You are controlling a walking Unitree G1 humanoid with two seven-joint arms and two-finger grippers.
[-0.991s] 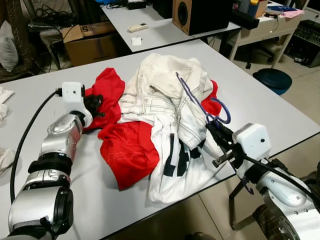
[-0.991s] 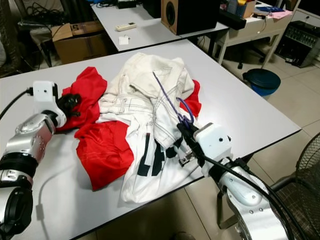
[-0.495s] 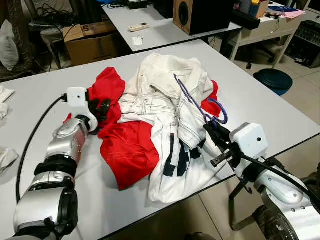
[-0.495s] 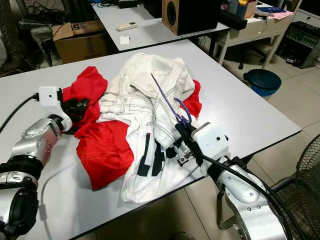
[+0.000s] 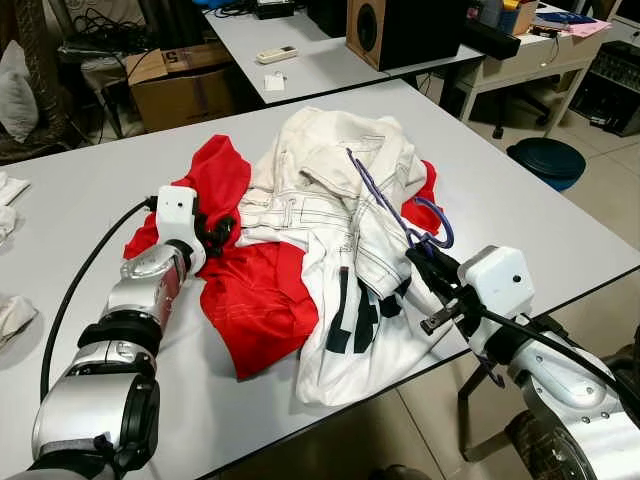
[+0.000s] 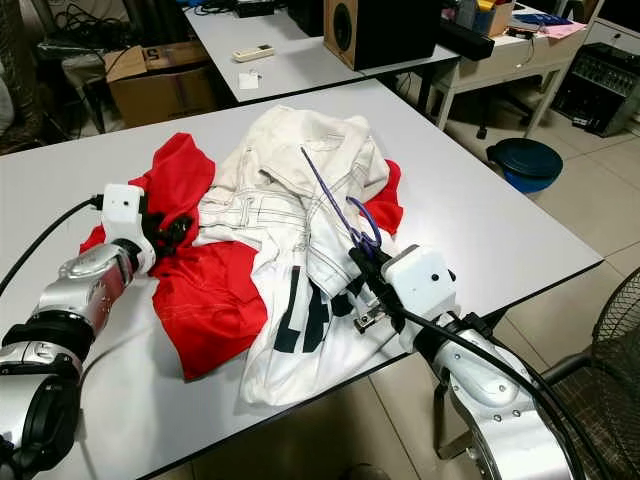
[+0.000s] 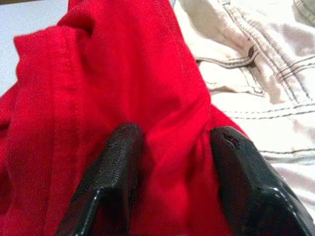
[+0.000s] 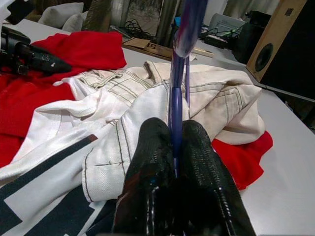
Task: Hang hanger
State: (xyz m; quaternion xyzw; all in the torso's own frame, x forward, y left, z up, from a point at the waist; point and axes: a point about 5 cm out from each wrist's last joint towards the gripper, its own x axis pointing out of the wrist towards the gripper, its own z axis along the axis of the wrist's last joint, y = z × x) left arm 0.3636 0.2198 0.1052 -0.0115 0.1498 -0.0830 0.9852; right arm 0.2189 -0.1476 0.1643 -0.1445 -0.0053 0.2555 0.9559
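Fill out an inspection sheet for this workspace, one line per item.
Surface: grey table, clothes piled mid-table.
Job's things: purple hanger held up over the white jacket.
Clutter: red garment under the jacket; white cloths at the table's left edge.
Grippers: left gripper open astride a red fold; right gripper shut on the hanger.
Cables: black cable along the left arm.
Surroundings: speaker, cardboard box, blue stool.

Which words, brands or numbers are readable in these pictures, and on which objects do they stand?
None can be read with certainty.
Cardboard box: a dark mark on its flap, too small to read.
White garment: big dark blocks, maybe letters, folded and not readable.
Remote: buttons too small to read.
Speaker: no text visible.
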